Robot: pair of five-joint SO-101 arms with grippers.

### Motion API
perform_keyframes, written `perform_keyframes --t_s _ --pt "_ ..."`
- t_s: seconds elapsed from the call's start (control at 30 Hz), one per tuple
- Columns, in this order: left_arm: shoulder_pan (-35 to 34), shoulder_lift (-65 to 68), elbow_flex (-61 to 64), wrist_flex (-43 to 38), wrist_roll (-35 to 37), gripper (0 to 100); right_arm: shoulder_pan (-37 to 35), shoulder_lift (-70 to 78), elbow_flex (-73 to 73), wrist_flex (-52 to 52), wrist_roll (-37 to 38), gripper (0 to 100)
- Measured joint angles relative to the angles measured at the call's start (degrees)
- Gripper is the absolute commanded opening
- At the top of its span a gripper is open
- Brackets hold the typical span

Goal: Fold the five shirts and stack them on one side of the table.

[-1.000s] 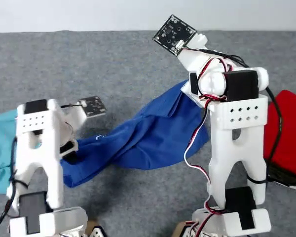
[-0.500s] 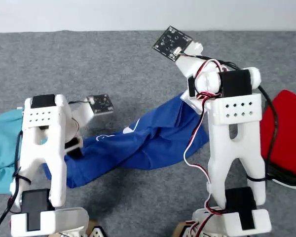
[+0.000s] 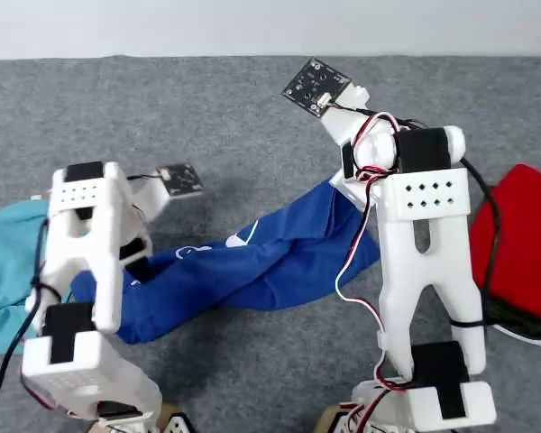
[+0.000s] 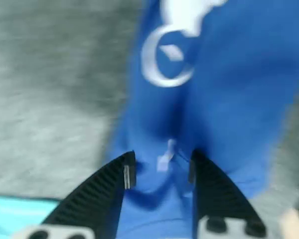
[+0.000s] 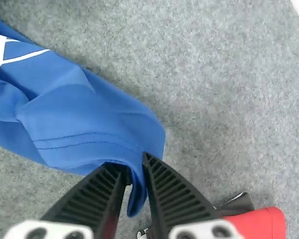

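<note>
A blue shirt (image 3: 270,262) lies bunched into a long band across the grey table (image 3: 207,117), stretched between both arms. My left gripper (image 3: 135,266) is part open over its left end. In the left wrist view the gripper (image 4: 159,162) has blue shirt (image 4: 214,74) between its open black fingers, below a white logo (image 4: 167,55). My right gripper (image 3: 347,176) is at the shirt's far right edge. In the right wrist view the gripper (image 5: 131,167) is shut on a hem of the blue shirt (image 5: 74,124). A teal shirt (image 3: 9,262) lies at the left edge and a red shirt (image 3: 523,244) at the right.
Grey carpet-like cloth covers the table (image 5: 214,74). The teal shirt (image 4: 10,214) sits close beside the left gripper. The red shirt (image 5: 254,224) lies on something white at the right edge, partly behind the right arm.
The left arm has moved slightly farther from the front edge, with its gripper part open over the shirt's end. The blue shirt has narrowed into a tighter band. The right arm lowered slightly.
</note>
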Motion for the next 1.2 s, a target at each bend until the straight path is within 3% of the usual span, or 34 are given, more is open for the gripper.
perform_keyframes --t_s 0.23,0.8,1.0,1.2 --pt "6.7 -0.2 -0.3 10.2 0.0 12 0.8 0.0 0.0 0.0 0.0 1.0" --pt "18.9 -24.7 18.6 11.3 3.6 12 4.9 0.0 0.0 0.0 0.0 1.0" --pt "17.1 -27.6 17.1 9.7 7.5 13 4.9 0.0 -0.7 -0.2 0.0 1.0" --pt "11.3 -27.6 16.9 7.4 7.9 18 5.1 0.1 -11.5 -0.5 0.0 1.0"
